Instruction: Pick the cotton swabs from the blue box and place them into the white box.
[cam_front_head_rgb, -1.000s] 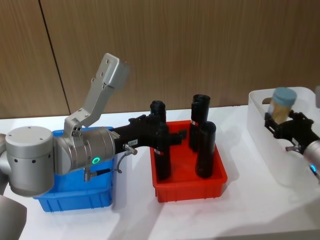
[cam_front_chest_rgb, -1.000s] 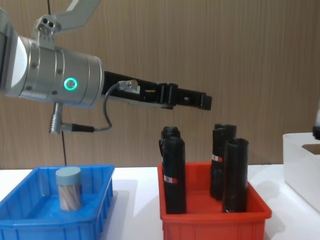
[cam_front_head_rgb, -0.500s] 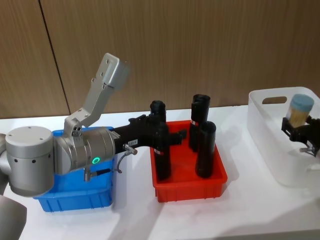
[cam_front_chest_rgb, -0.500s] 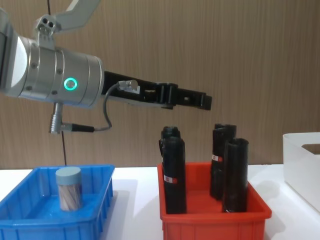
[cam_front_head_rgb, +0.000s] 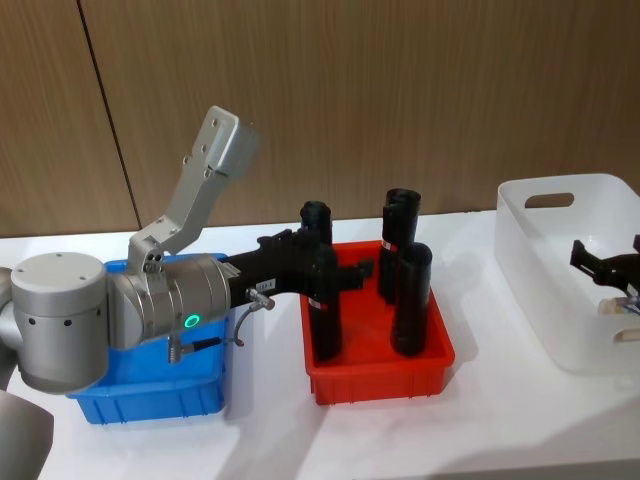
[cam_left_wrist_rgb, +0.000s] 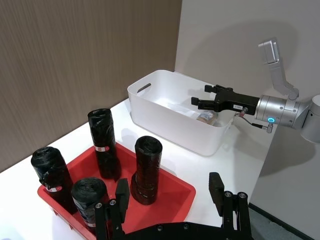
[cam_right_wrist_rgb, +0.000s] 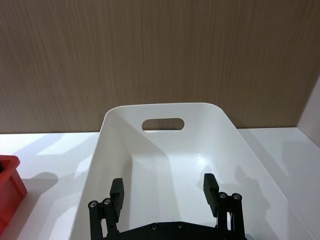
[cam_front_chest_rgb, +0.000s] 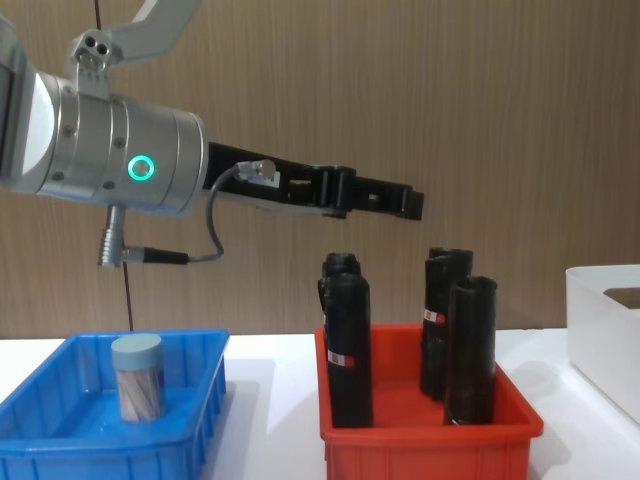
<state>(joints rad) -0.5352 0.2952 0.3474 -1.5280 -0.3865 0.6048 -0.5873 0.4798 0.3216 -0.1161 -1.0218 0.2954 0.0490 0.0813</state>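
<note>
One drop logged. Head: right claw (cam_front_head_rgb: 608, 262) spread, empty over white box (cam_front_head_rgb: 520, 215); load of half a second ago gone. Left wrist: swab tub (cam_left_wrist_rgb: 206, 117) lying inside white box; left claw (cam_left_wrist_rgb: 169, 192) open, empty, above red bin (cam_left_wrist_rgb: 189, 188). Right wrist: nothing between fingers (cam_right_wrist_rgb: 116, 192). Chest: another swab tub (cam_front_chest_rgb: 137, 377) upright in blue box (cam_front_chest_rgb: 60, 455), awaiting pickup.

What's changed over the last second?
The right gripper carried a cotton swab tub rightward over the white box, let it go, and is now open; the tub rests inside. The left gripper stayed above the red bin, and a second tub remains in the blue box.
</note>
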